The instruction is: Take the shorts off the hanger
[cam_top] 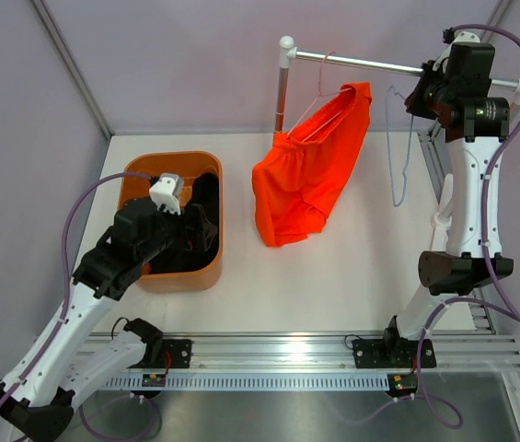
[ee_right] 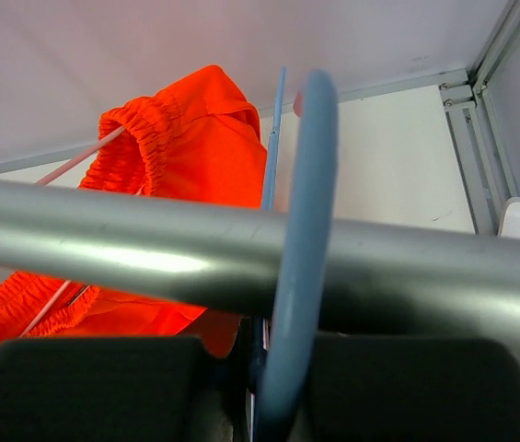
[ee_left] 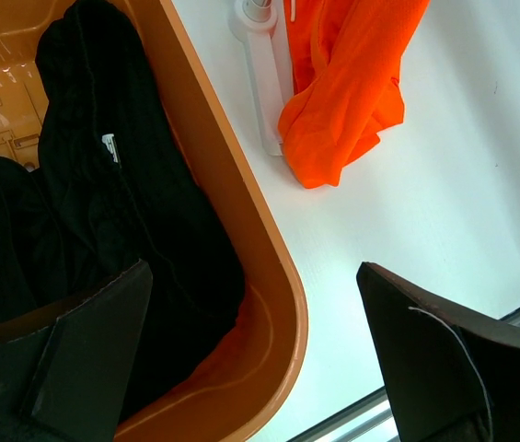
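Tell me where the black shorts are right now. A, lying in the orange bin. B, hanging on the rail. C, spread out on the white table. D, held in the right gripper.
A: the black shorts lie inside the orange bin, while only the orange shorts hang on a hanger from the rail.

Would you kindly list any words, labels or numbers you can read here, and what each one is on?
No text is legible in any view.
White tag on the black shorts: too small to read.
Small stickers beside the front rail: too blurred to read.
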